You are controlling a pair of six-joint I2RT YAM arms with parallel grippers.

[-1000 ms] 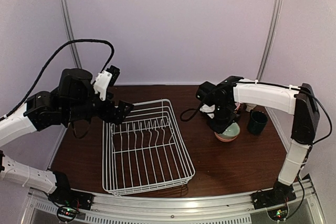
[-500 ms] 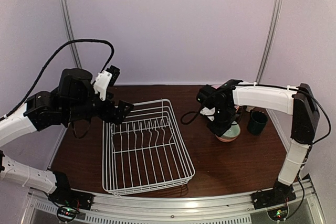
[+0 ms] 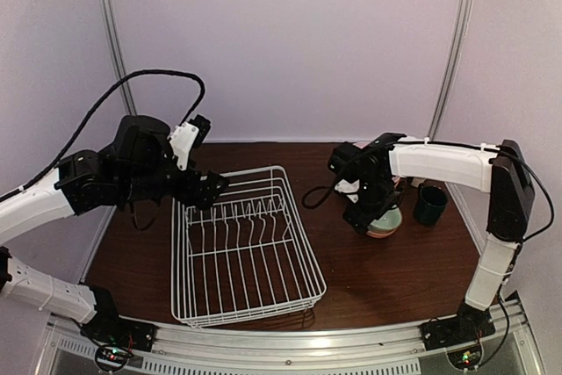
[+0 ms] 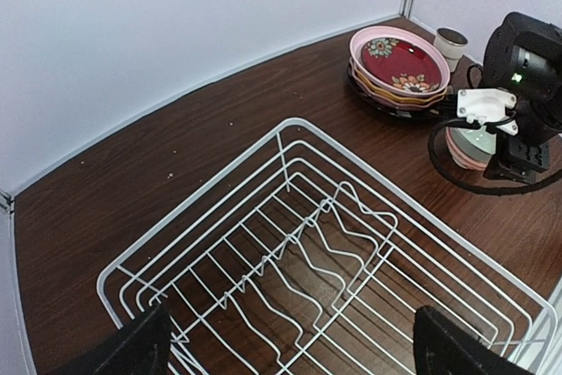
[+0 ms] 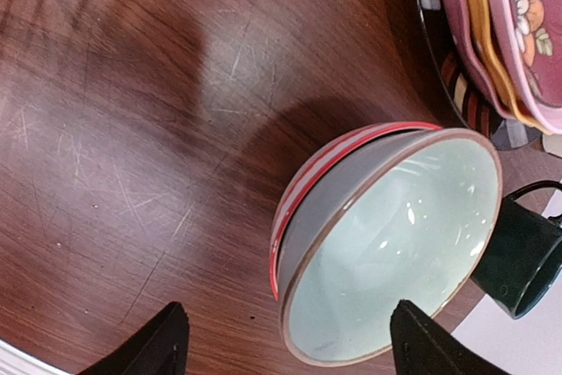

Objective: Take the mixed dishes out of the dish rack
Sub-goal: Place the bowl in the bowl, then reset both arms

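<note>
Right gripper (image 5: 294, 340) is spread wide with nothing in it, fingers straddling the pale green bowl (image 5: 395, 243) that's nested in a red-striped bowl (image 5: 294, 195) on the table, off to the right of the rack (image 4: 299, 252). Rack looks emptied out to me. Left gripper (image 4: 290, 349) is wide open and empty too, hovering over the rack's edge. My worry: if I pull away crooked, a finger catches the bowl's rim and shoves the pair into the mug (image 5: 522, 256) or plates (image 5: 492, 32) just beside.
</note>
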